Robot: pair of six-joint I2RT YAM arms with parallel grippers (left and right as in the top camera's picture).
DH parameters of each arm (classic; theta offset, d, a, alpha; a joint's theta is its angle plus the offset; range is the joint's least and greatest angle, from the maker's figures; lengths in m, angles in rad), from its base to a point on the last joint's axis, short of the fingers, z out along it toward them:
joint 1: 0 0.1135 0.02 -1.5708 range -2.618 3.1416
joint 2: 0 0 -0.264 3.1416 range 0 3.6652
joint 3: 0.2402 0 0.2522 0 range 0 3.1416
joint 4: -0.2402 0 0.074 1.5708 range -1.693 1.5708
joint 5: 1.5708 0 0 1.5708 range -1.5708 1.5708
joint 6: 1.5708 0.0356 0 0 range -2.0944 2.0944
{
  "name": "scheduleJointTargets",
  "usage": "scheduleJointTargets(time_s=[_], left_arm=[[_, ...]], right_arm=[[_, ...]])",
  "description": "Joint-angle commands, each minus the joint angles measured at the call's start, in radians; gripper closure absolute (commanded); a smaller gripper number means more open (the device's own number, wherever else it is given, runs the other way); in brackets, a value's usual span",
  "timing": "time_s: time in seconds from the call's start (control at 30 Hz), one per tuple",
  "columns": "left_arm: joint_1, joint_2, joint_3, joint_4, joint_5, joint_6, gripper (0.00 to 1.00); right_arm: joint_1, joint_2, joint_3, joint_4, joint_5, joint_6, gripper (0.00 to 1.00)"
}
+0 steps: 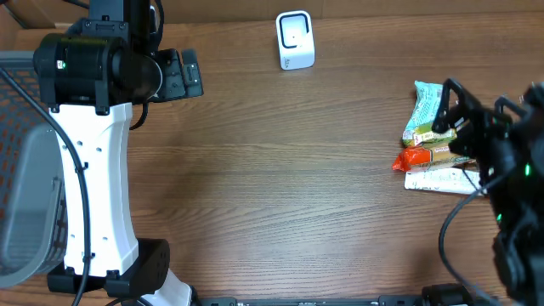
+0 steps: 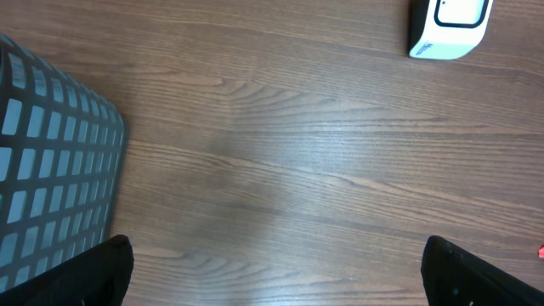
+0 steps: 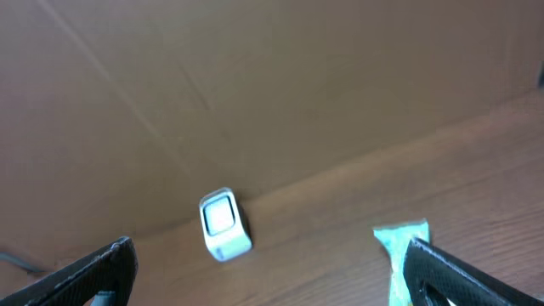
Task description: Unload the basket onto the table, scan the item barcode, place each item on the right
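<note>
Lying heaped at the table's right edge, the snack packets sat partly under the right claw, jaws wide apart; the left claw, equally spread, hovered short of the white scanner.

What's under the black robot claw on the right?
Snack packets lie there: a green packet, an orange packet, a white packet. The right gripper covers their right ends.

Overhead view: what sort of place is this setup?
Probably a mock checkout bench: a small white scanner stands on a wooden table, snack packets lie piled at one side, and a mesh basket sits at the other.
</note>
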State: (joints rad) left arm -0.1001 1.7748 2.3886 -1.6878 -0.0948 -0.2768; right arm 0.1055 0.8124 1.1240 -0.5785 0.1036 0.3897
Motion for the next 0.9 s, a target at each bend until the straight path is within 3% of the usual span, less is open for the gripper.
scheduleJointTargets(time_s=[0.0,0.2,0.87], left_arm=[[0.002,0.004,0.002,-0.002,-0.01,0.019,0.0],[0.002,0.004,0.002,-0.002,-0.01,0.019,0.0],[0.002,0.004,0.002,-0.002,-0.01,0.019,0.0]], right_arm=[[-0.011,-0.121,-0.153,0.122,0.009,0.002,0.0],[-0.011,-0.277,-0.407,0.369,0.008,0.002,0.0],[-0.01,-0.64,-0.99,0.798,0.008,0.003,0.0]])
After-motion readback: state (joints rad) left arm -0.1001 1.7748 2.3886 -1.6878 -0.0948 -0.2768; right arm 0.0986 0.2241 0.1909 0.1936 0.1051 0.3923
